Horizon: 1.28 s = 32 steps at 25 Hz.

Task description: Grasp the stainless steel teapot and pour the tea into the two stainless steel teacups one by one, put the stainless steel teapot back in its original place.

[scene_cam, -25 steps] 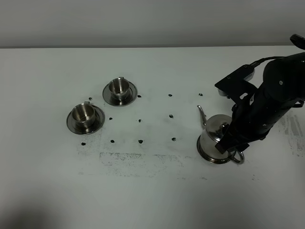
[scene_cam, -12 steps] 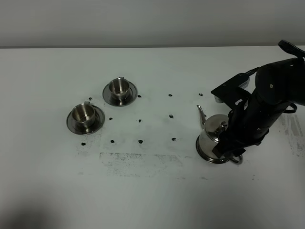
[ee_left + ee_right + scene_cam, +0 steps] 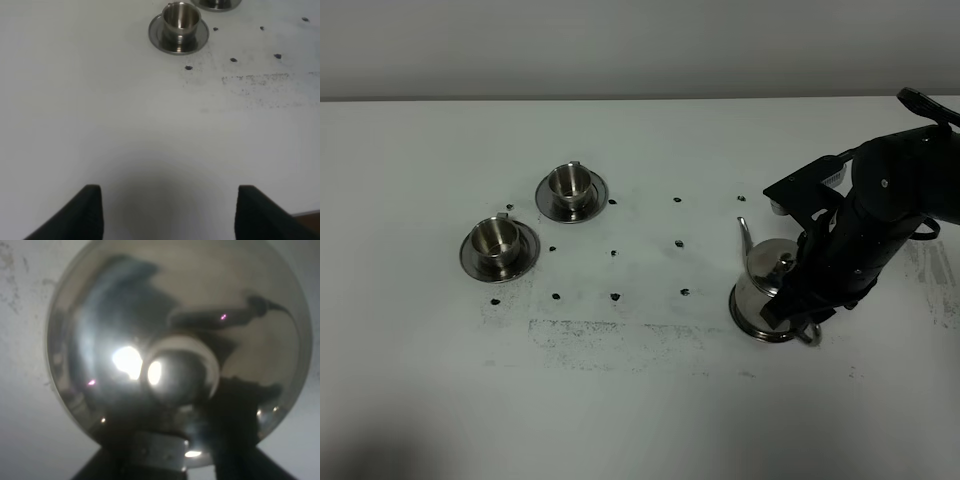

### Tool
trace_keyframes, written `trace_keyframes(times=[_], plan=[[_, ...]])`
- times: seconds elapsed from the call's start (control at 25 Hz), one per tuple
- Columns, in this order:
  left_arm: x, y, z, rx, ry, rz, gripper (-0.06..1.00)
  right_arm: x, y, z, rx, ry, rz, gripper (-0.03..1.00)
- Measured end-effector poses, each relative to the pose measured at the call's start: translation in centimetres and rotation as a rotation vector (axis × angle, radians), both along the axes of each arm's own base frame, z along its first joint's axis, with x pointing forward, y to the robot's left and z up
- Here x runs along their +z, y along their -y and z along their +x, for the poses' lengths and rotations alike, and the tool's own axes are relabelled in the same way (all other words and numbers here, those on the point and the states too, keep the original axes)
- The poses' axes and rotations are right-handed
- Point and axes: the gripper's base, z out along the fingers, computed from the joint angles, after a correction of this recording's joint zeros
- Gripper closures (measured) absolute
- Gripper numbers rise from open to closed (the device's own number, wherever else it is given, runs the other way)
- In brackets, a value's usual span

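Early days. stainless steel teapot point(image 3: 765, 285) sits on round tray point(image 3: 752, 327), right side of table. No pour that pictures show. Near teacup point(image 3: 499, 238) and far teacup point(image 3: 569, 182) on saucers, well apart from pot.

Your right gripper point(image 3: 798, 312) is down at loop handle point(image 3: 810, 335). Clamped or not? Can't tell: arm blocks it, wrist view is all glare.

Left gripper point(image 3: 170, 212) jaws wide, holding nothing.

Left to do, I reckon: lift, two pours, return.
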Motion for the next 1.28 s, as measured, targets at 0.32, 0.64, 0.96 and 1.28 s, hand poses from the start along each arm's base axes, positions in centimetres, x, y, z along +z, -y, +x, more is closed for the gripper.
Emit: trace_keyframes(times=[0.32, 0.64, 0.96, 1.28], plan=[[0.0, 0.0, 0.0, 0.0, 0.0, 0.0, 0.39, 0.0, 0.0, 0.0, 0.028, 0.003, -0.004, 0.78], [0.0, 0.0, 0.0, 0.0, 0.0, 0.0, 0.39, 1.0, 0.1, -0.2, 0.031, 0.021, 0.003, 0.78], [0.0, 0.0, 0.0, 0.0, 0.0, 0.0, 0.39, 4.9, 0.2, -0.4, 0.058, 0.114, 0.017, 0.78], [0.0, 0.0, 0.0, 0.0, 0.0, 0.0, 0.39, 7.4, -1.6, 0.8, 0.263, 0.198, 0.018, 0.78]])
